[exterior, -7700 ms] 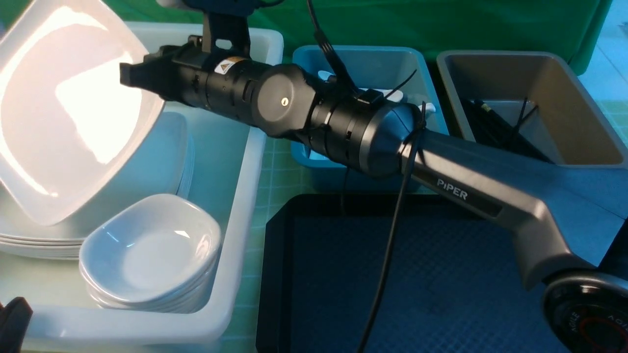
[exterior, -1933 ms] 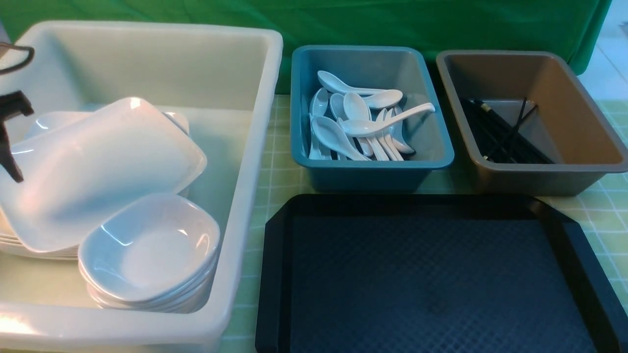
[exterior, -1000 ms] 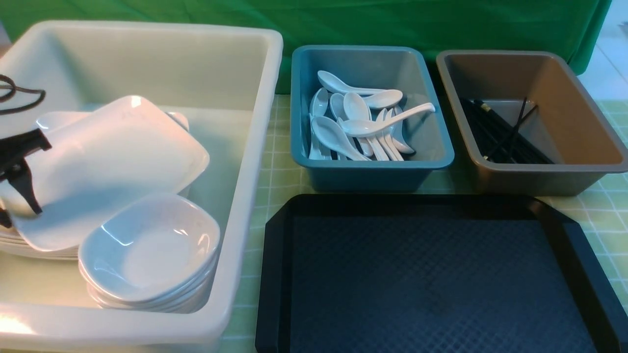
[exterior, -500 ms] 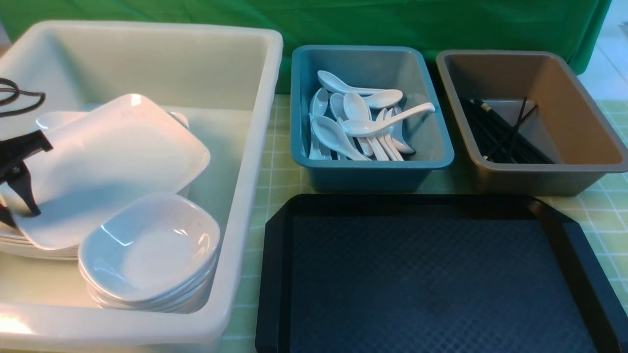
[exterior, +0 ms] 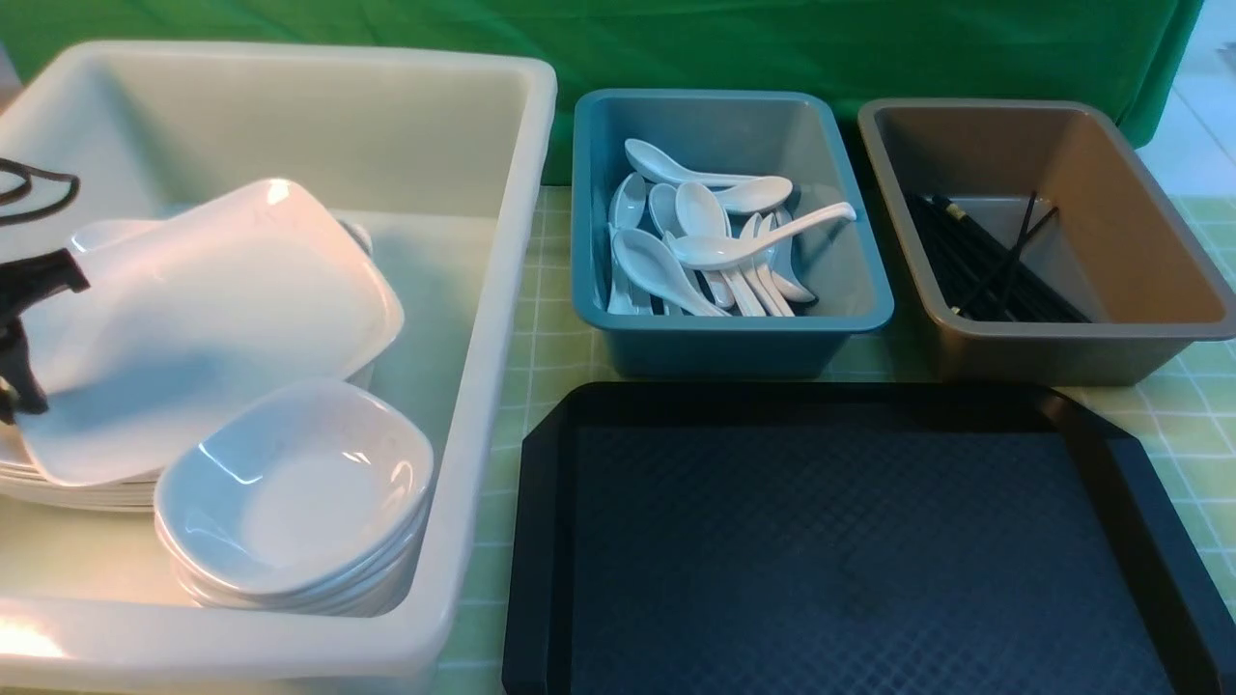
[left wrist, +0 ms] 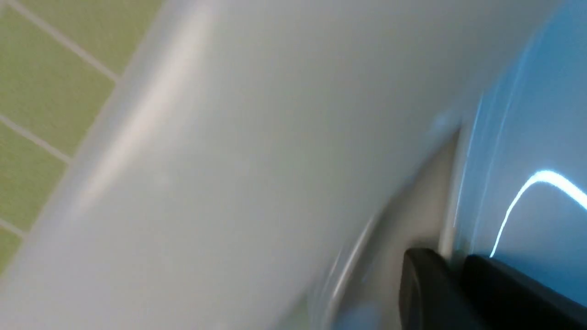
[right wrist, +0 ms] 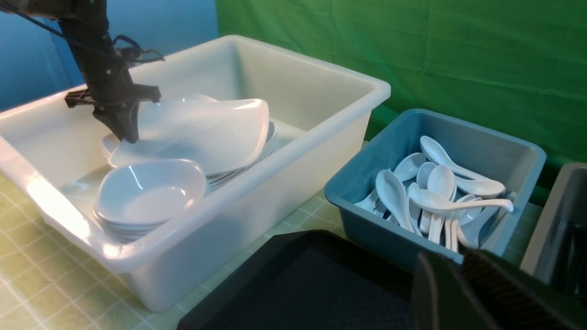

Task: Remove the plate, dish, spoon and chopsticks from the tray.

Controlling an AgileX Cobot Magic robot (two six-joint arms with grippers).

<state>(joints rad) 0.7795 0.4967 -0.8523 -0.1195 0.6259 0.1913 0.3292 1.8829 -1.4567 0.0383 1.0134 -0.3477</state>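
Observation:
A large white plate (exterior: 212, 319) lies tilted on the stack of plates in the white bin (exterior: 502, 241). My left gripper (exterior: 21, 396) is at the plate's left edge, shut on its rim (left wrist: 447, 206). The right wrist view shows the same grip (right wrist: 126, 133). A stack of small dishes (exterior: 299, 483) sits in the bin's near corner. White spoons (exterior: 715, 241) lie in the teal bin. Black chopsticks (exterior: 975, 261) lie in the brown bin. The black tray (exterior: 541, 541) shows only its textured floor. My right gripper (right wrist: 458, 263) hangs shut outside the front view.
The teal bin (exterior: 594, 212) and the brown bin (exterior: 1159, 241) stand side by side behind the tray. The white bin's tall wall stands just left of the tray. A green checked cloth (exterior: 541, 328) covers the table, and a green curtain hangs behind.
My left gripper has shut on the plate's edge. The plate has shifted a little to the left and its far corner has risen. Much earlier, the right arm held the plate over the bin.

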